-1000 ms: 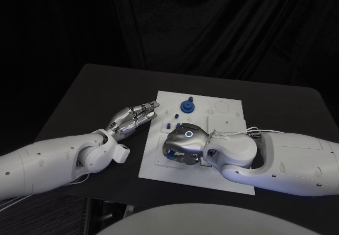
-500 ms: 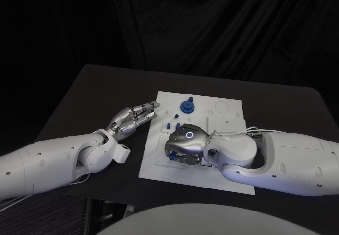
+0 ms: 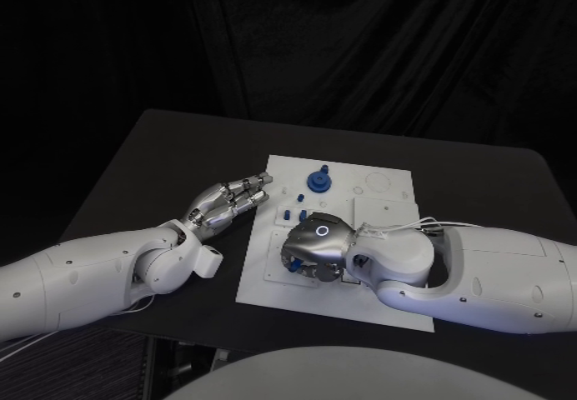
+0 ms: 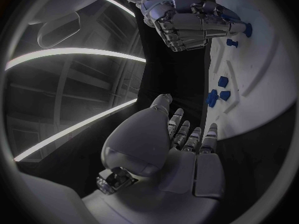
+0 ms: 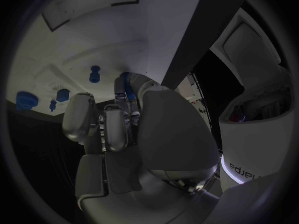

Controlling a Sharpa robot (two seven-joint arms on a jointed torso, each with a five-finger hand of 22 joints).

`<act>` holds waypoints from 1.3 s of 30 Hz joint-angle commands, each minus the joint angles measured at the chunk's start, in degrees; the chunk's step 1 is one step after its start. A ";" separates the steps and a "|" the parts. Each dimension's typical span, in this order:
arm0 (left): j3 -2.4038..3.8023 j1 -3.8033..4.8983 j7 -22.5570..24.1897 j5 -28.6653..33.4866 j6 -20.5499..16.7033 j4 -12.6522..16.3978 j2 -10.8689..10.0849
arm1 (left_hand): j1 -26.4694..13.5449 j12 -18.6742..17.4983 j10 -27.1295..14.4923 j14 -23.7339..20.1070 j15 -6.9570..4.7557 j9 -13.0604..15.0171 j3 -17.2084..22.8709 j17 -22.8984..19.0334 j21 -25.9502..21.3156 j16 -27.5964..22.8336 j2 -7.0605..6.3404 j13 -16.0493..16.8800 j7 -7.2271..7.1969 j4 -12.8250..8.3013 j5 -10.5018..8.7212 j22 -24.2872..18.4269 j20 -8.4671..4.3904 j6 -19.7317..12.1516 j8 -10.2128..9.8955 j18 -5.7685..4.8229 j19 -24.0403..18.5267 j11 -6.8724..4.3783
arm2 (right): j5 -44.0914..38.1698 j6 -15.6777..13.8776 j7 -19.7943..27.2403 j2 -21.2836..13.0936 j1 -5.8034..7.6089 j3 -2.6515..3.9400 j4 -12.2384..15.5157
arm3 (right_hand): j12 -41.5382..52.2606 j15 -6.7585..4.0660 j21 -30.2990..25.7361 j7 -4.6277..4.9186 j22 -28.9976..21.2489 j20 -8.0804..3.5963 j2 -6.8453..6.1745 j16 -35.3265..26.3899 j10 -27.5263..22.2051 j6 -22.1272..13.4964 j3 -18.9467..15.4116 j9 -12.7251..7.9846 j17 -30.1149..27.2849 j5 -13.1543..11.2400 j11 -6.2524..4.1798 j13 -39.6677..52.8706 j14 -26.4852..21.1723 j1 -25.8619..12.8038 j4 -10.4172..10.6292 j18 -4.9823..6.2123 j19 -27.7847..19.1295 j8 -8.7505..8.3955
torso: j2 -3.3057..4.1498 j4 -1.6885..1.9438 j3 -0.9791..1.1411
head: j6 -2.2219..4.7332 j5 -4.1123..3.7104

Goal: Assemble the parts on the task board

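Note:
The white task board (image 3: 274, 287) lies mid-table. My right hand (image 3: 315, 248) is curled down over the board's near-left area, its fingers closed round a small blue part (image 5: 126, 86) whose edge peeks out below the hand (image 3: 293, 264). A taller blue part (image 3: 318, 180) stands at the board's far side, with small blue parts (image 3: 286, 215) between it and the hand. My left hand (image 3: 228, 202) is held above the table at the board's left edge, fingers straight and apart, holding nothing. The left wrist view shows my right hand (image 4: 187, 20) over the board (image 4: 261, 74).
The black table (image 3: 168, 158) extends around the board, with open surface to the left and beyond it. My right forearm (image 3: 481, 275) lies across the board's near-right corner. Round outlines (image 3: 378, 182) mark the board's far right.
My right hand has shifted slightly toward the board's near edge while staying curled on the part. The left hand has not moved.

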 commanded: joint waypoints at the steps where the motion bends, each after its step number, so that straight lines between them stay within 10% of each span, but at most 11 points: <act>1: 0.05 -0.11 0.88 0.24 0.91 0.06 0.13 | -0.08 -0.20 -0.09 0.06 0.48 -0.01 0.35 0.01 -0.17 -0.03 0.49 0.00 0.25 0.09 -0.07 0.09 0.33 -0.20 0.28 0.54 0.08 0.29 | -0.63 0.92 -0.81 0.12 -0.42 -0.08 -0.32 | -0.75 0.38 -0.85 0.65 8.72 0.25 0.06 -0.58 -0.68 -1.76 0.28 6.02 -0.43 -1.27 0.49 -0.02 0.35 -0.46 -0.25 -0.18 -0.69 -1.39 | -0.02 0.01 -0.06 | -0.01 0.06; 9: 0.05 -0.18 0.78 0.24 0.97 -0.03 0.20 | -0.08 -0.20 -0.09 0.06 0.48 -0.01 0.35 0.01 -0.17 -0.03 0.49 0.00 0.25 0.09 -0.07 0.09 0.33 -0.20 0.28 0.54 0.08 0.29 | -0.63 0.58 -0.47 0.41 -0.82 -0.08 -0.72 | -2.03 0.87 -1.75 0.92 8.50 0.79 -0.59 -0.97 -3.30 -5.18 0.23 5.12 -0.90 -4.67 1.08 0.14 -0.01 -1.78 0.25 -0.01 -1.21 -3.93 | -0.05 0.01 -0.06 | -0.01 0.12; 14: 0.05 -0.22 0.73 0.24 1.00 -0.09 0.26 | -0.10 -0.22 -0.12 0.07 0.58 0.01 0.45 0.02 -0.16 -0.03 0.57 -0.01 0.31 0.08 -0.20 0.10 0.37 -0.01 0.34 0.54 0.09 0.34 | -0.63 0.04 -0.29 0.36 -0.92 -0.08 -0.86 | -3.26 1.53 -4.62 -1.03 7.80 1.20 -1.66 -2.24 -8.65 -12.24 -0.74 3.43 -2.56 -9.23 2.39 0.37 -1.17 -3.62 1.38 0.47 -2.59 -6.29 | -0.06 0.04 -0.08 | -0.01 0.05; 23: 0.05 -0.28 0.76 0.24 0.87 -0.28 0.34 | -0.13 -0.22 -0.14 0.00 0.55 0.03 0.50 -0.02 -0.15 -0.08 0.60 0.00 0.36 0.09 -0.31 0.09 0.38 0.09 0.38 0.54 0.10 0.41 | -0.62 -3.12 0.48 -0.15 -0.96 -0.08 -0.84 | -2.14 1.94 -4.72 -1.61 7.83 1.82 -1.77 -1.93 -11.21 -14.62 -2.50 2.27 -2.20 -11.05 2.90 1.42 -1.22 -4.50 2.10 0.46 -2.63 -6.25 | -0.08 0.02 -0.02 | -0.01 -0.12; 32: 0.05 -0.42 0.94 0.24 0.65 -0.50 0.46 | -0.18 -0.30 -0.17 -0.03 0.49 0.01 0.53 -0.02 -0.15 -0.09 0.58 -0.02 0.37 0.09 -0.43 0.07 0.38 -0.08 0.36 0.53 0.10 0.44 | 0.21 -18.82 3.49 -3.14 -0.34 0.40 1.01 | -1.39 2.37 -4.08 -2.06 8.03 2.24 -2.08 -1.52 -16.31 -17.83 -5.25 0.36 -1.72 -11.81 3.68 2.15 -1.02 -3.91 2.98 0.33 -2.21 -6.23 | -0.04 -0.08 0.02 | -0.01 -0.33; 39: 0.05 -0.51 1.22 0.24 0.23 -0.39 0.40 | -0.28 -0.27 -0.20 -0.06 0.36 0.02 0.53 -0.04 -0.15 -0.11 0.52 -0.01 0.34 0.14 -0.52 0.06 0.35 -0.07 0.37 0.53 0.10 0.40 | 7.07 -28.18 6.71 -7.22 3.54 0.67 3.22 | 0.70 1.78 -1.73 -1.86 8.64 1.89 -1.96 -0.10 -18.83 -17.80 -6.56 -0.71 0.27 -10.94 3.65 2.94 -0.14 -2.63 4.64 -0.02 -1.16 -5.64 | 0.05 -0.04 0.10 | -0.01 -0.20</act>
